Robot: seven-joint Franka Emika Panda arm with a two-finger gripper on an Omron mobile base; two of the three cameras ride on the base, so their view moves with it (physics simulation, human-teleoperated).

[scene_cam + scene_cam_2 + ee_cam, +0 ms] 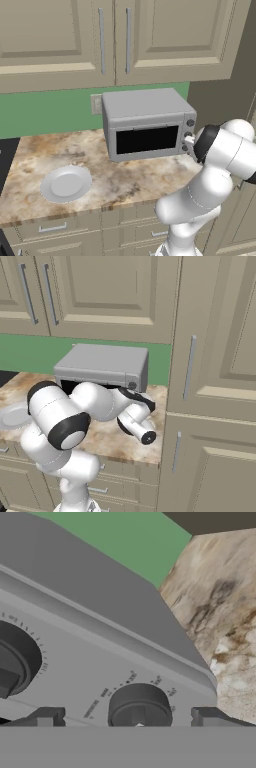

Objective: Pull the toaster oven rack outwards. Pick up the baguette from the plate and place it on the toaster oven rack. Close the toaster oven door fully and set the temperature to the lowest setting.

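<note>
On the speckled stone bench (pixel 125 175), your spread hand (pixel 127 718) straddles the boxy grey toaster oven's (pixel 145 120) small dark knob (pixel 140 704); closing off-centre could slip.

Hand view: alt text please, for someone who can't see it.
Close-up of the toaster oven control panel: the open gripper straddles a dark knob, one fingertip on either side, with a second knob at the left edge. Beyond the oven lie a speckled stone counter and a green wall.
</note>
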